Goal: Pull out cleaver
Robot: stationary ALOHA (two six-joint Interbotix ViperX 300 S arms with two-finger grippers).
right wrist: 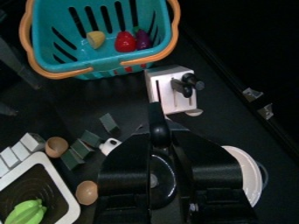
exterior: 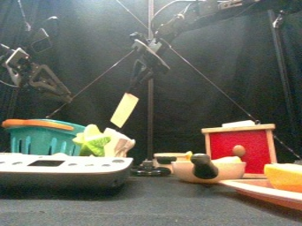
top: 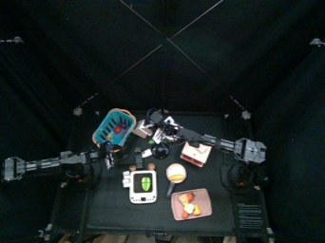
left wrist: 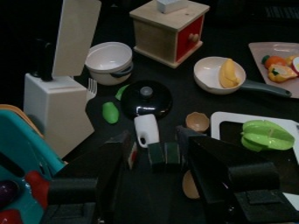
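Front view shows you the cleaver (exterior: 125, 109) lifted clear into the air, its pale blade hanging tilted below the right pincer (exterior: 143, 55), which is clamped on the handle high above the surface (exterior: 154, 201). Under it and slightly to the left sits the white knife block (exterior: 115, 141), with a green leafy toy just beside it and the teal basket (exterior: 45, 134) with an orange rim further left. From the left wrist view you can see the cleaver's blade (left wrist: 77, 35) standing well above the knife block (left wrist: 56, 107), no longer in its slot. Nearby on the surface you have a white bowl (left wrist: 108, 61), a black pot lid (left wrist: 146, 98), a red wooden box (left wrist: 172, 31) and a white frying pan (left wrist: 219, 73) with a yellow piece in it. The left pincer (left wrist: 163, 156) rests low at the left side of the surface; you can tell from its own camera that its jaws stand open. In the right wrist view the arm's body covers its jaws, and below it you see the top of the knife block (right wrist: 176, 88) and the basket (right wrist: 103, 37) holding small toy fruit. Top view places the basket (top: 117, 126) at the far left and a white scale (top: 143, 183) at the near edge.
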